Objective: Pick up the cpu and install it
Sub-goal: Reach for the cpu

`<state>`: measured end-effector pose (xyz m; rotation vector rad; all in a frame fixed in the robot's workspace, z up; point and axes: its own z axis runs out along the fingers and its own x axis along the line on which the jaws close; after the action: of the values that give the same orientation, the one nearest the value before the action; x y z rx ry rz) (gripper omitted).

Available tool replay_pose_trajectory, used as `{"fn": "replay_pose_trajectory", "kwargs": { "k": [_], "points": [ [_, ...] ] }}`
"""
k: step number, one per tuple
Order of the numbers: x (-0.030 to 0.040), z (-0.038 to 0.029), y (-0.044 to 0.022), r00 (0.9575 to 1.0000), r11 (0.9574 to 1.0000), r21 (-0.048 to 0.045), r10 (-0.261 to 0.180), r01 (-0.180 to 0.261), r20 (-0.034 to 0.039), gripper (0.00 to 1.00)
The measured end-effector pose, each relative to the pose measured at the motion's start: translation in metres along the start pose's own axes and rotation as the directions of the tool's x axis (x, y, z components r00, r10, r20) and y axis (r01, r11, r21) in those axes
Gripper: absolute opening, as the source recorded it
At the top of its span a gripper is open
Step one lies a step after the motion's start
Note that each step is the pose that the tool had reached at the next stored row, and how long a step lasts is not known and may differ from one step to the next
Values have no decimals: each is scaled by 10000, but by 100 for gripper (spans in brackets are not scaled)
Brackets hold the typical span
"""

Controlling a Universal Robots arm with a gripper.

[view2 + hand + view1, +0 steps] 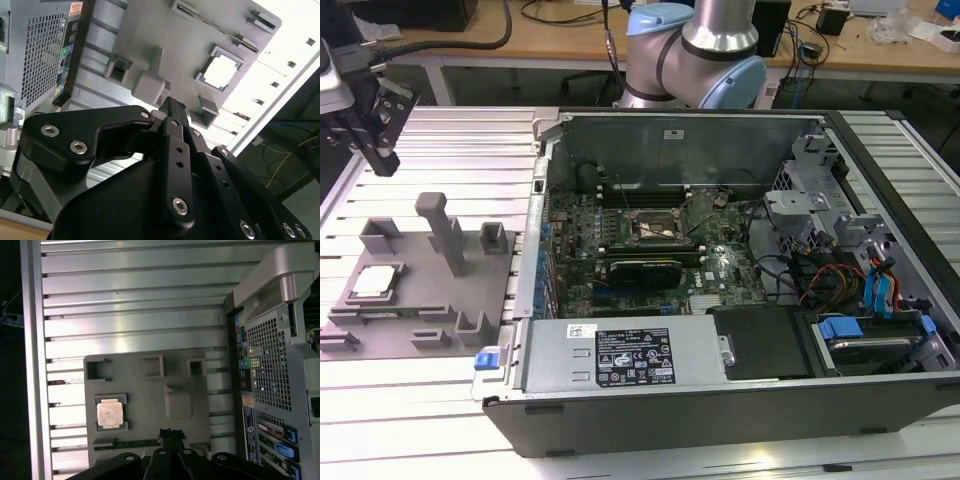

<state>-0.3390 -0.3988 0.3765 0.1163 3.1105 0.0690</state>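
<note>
exterior view shows a ribbed aluminium table point(450, 140) carrying an open computer case point(670, 140) toward the exterior view's right, its motherboard socket point(655, 228) exposed and unfilled. beside the case, toward the exterior view's left, lies a flat grey fixture plate point(420, 290) with raised blocks and pockets. the gripper point(383, 165) hangs in the air over the far left part of the table, clear of the plate and touching nothing. in both wrist views its black fingertips point(172, 104) point(170, 432) are pressed together with nothing between them. the cpu point(375, 281) sits flat in a square pocket of the plate, pale metal top upward, well apart from the gripper and lower than it, not yet picked up. it is also seen in both wrist views point(220, 71) point(110, 415), beyond the fingertips. a thin memory stick point(135, 443) lies in a slot just beside the cpu's pocket.
</note>
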Motion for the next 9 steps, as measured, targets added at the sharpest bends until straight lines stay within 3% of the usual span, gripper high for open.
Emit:
{"fn": "replay_pose_trajectory", "kwargs": {
  "k": [9],
  "points": [
    [137, 103, -15, 10000, 10000, 1, 1, -1, -1, 11]
  ]
}}
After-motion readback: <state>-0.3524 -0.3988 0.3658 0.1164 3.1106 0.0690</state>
